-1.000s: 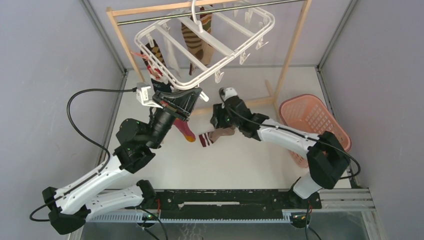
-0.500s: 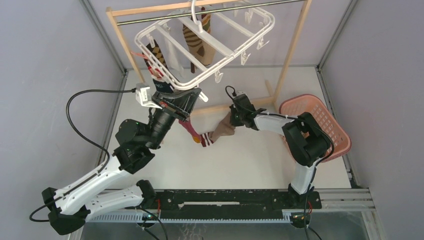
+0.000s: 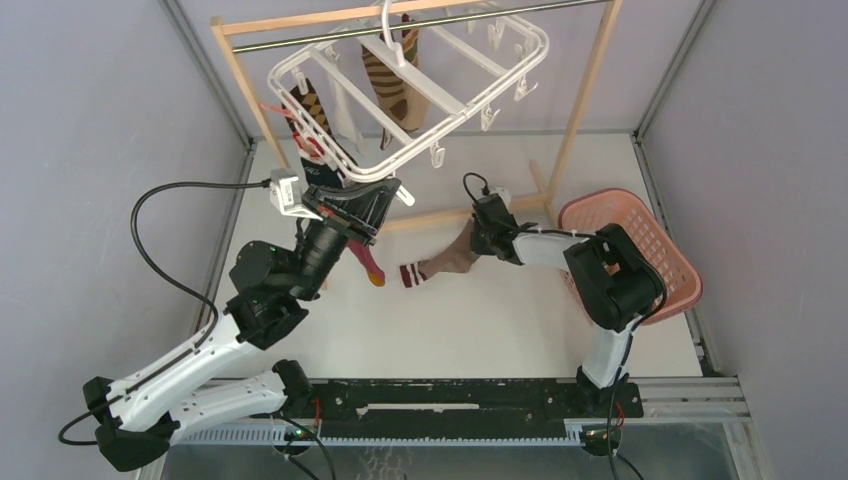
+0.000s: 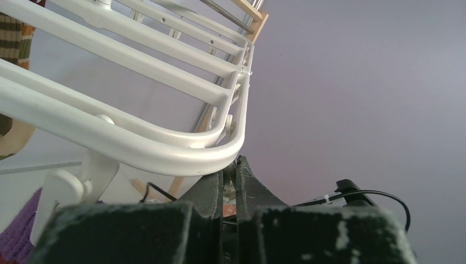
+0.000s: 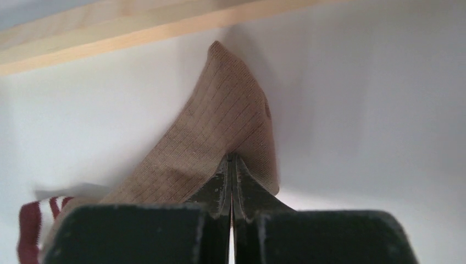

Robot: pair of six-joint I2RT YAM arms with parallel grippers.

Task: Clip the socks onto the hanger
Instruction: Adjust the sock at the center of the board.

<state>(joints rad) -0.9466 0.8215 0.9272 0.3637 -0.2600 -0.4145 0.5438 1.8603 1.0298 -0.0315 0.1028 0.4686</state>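
I see left gripper (image 4: 235,165) just under hanger (image 4: 165,151) rim, jaws shut with no sock in them. Right gripper (image 5: 232,159) jaws clamped on tan sock (image 5: 220,121) above surface (image 5: 357,110).

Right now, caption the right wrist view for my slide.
Right gripper pinching a tan sock near a wooden bar.

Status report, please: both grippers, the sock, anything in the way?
Left gripper shut, just under hanger corner. Right gripper shut on tan sock, cuff on table. Wooden rack's base bar close behind sock.
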